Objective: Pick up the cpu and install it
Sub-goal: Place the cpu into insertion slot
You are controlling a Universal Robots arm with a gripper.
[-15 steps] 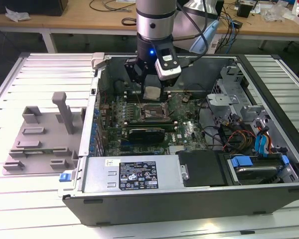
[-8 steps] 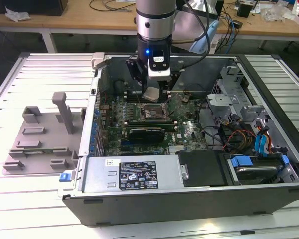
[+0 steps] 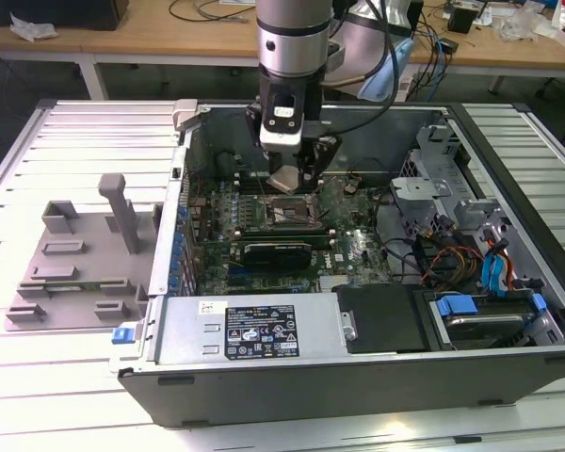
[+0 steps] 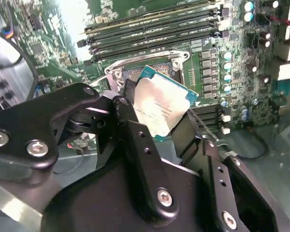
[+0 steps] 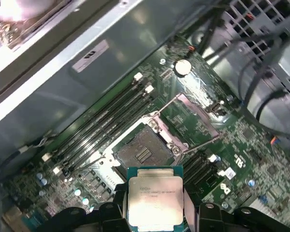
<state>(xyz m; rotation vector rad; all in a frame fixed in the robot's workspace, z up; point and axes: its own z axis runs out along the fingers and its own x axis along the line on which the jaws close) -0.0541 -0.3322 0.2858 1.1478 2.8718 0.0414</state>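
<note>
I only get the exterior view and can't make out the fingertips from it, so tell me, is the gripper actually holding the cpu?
Observer: Yes. In both wrist views the gripper is shut on the cpu, clamping two opposite edges.
Operator: Is the socket ready?
Observer: In the first wrist view the socket lies bare, its metal bracket swung open.
Operator: Chip seated yet?
Observer: No. It is held off the socket, silver top facing the wrist cameras.

There's the cpu (image 3: 287, 179), just above centre in the exterior view: flat silver square, teal-green edge, tilted, clamped at two sides, airborne.
</note>
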